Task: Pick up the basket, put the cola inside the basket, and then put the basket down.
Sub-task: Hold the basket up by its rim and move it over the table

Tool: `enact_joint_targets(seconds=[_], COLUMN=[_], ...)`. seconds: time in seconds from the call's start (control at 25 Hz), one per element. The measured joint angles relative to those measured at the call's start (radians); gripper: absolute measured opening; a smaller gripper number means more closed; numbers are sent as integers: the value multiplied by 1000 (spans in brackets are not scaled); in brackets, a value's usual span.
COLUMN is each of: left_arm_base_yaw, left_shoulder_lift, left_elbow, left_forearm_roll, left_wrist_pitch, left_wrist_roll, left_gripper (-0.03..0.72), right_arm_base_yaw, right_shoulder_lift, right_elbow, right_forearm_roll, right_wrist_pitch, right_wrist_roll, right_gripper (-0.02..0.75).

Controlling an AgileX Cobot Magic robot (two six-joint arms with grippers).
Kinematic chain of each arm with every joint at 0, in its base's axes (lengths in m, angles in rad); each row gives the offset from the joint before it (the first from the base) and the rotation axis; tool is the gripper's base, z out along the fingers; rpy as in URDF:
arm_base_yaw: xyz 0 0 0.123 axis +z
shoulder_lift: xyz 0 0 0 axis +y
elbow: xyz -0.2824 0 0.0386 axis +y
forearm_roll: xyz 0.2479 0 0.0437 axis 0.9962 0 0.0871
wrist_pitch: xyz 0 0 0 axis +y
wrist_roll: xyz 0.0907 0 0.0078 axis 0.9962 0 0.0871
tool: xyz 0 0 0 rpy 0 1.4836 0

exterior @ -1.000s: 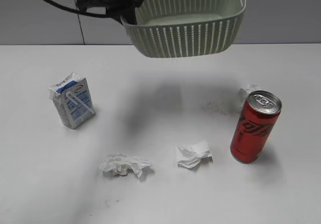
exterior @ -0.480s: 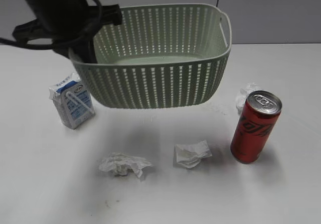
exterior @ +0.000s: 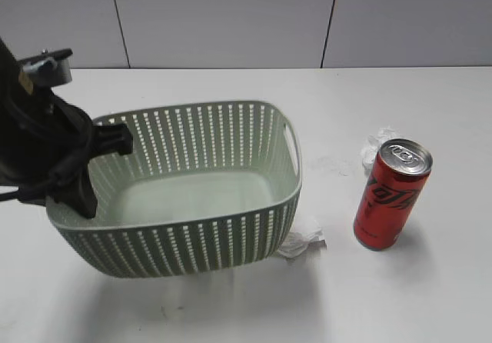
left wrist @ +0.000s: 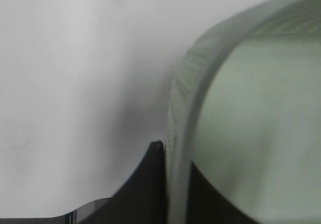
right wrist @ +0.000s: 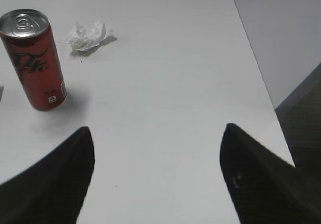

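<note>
On the left, the left gripper (exterior: 77, 181) is clamped on the left rim of the basket (exterior: 231, 228); in the left wrist view one dark finger (left wrist: 150, 179) lies against the outside of the rim and the other is inside. The basket hangs tilted, low over the white table (exterior: 231, 85), and it is empty. It is probably light, and its slotted plastic wall seems a little flexible, so a grip on one edge lets it swing; a hold at the cut-out handle (exterior: 292, 147) would likely be more stable.

A crumpled paper (exterior: 307, 239) shows partly under the right corner of the basket and could make it sit unevenly when it is put down.

To the right, the cola (exterior: 390, 194) stands upright on the table, apart from the basket. The can is stiff, smooth and likely slippery, and tall enough to tip over, so I would take it around the middle of the body. Another crumpled paper (right wrist: 89, 34) lies just behind it and does not block the approach. The right gripper (right wrist: 158, 176) is wide open and holds nothing, still well away from the can.
</note>
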Motion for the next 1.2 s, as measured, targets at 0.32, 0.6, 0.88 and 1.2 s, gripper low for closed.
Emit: enact_joint_targets(seconds=[0.32, 0.6, 0.88, 1.2], left_arm_base_yaw=[-44, -66, -66, -66], left_shoulder_lift=[0, -1, 35, 46], left_elbow=[163, 195, 198, 198], left_forearm_roll=[-1, 46, 84, 84], left_wrist_pitch=[-226, -295, -301, -301], left_wrist_roll=[0, 0, 0, 0], left_gripper=[6, 6, 6, 5], right_arm_base_yaw=[0, 0, 0, 134], right_shoulder_lift=[175, 577, 975, 1310], right_elbow=[-98, -292, -442, -595], right_forearm_roll=[22, 131, 243, 304], right_wrist_pitch=[-55, -11, 24, 92], right_wrist_roll=[0, 0, -79, -126], right_gripper=[592, 592, 592, 592])
